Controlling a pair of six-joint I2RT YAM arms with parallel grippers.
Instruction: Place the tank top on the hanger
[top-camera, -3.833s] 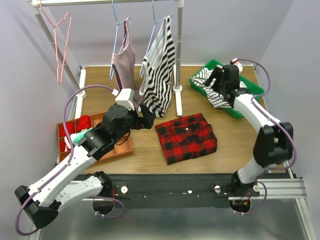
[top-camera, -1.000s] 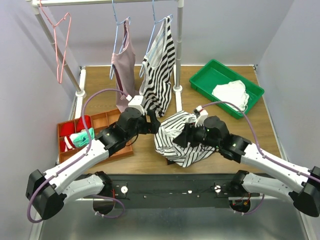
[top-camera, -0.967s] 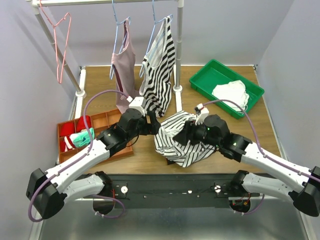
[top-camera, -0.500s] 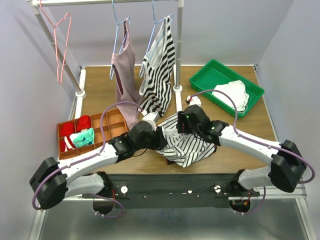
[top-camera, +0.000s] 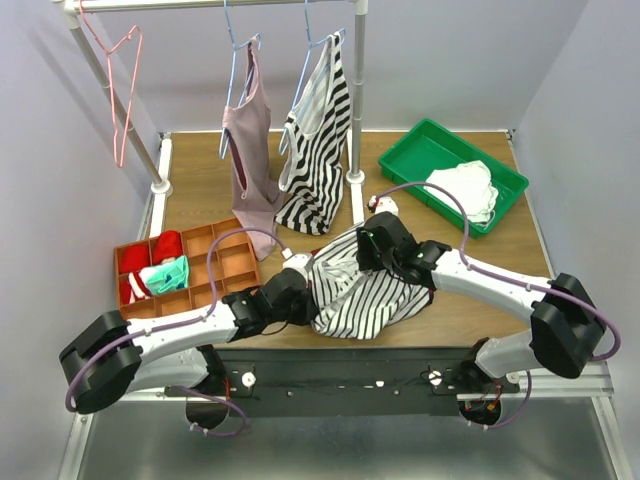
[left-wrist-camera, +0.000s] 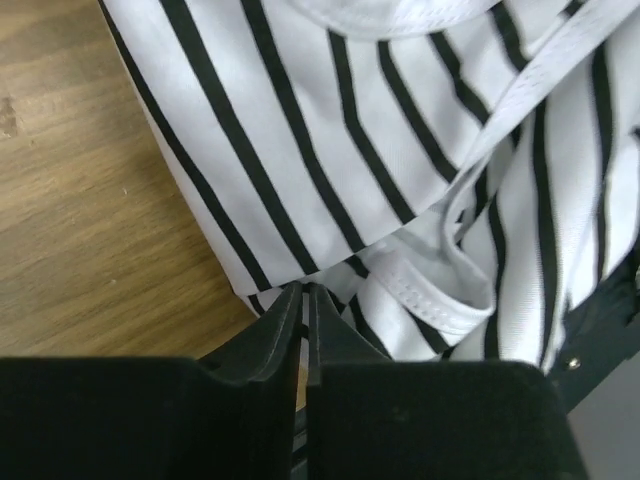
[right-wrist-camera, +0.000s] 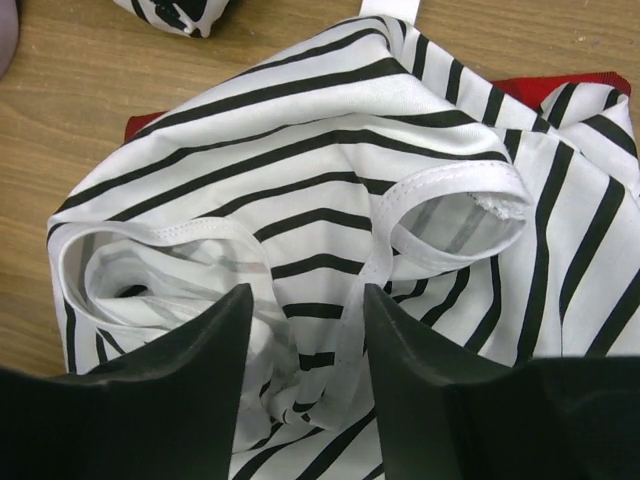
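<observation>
The tank top (top-camera: 372, 292), white with thin black stripes, lies crumpled mid-table on a red plaid shirt. My left gripper (top-camera: 312, 290) is low at its near left edge. In the left wrist view its jaws (left-wrist-camera: 303, 291) are pressed nearly together on the hem of the tank top (left-wrist-camera: 330, 130). My right gripper (top-camera: 374, 264) points down onto the top's far part. It stands open (right-wrist-camera: 305, 300), its fingers either side of a loose strap (right-wrist-camera: 352, 325) of the tank top (right-wrist-camera: 300, 170). The pink-red hanger (top-camera: 122, 92) hangs bare at the rail's left end.
A mauve top (top-camera: 249, 140) and a bold striped top (top-camera: 322, 150) hang on blue hangers by the rack pole (top-camera: 357, 100). A green tray (top-camera: 417, 147) with white cloth (top-camera: 462, 187) sits back right. A compartment box (top-camera: 212, 252) sits left. The plaid shirt (right-wrist-camera: 575, 86) peeks out.
My left gripper slid toward the near left edge of the tank top and closed there. My right arm swung round to the top's far side and its jaws narrowed.
</observation>
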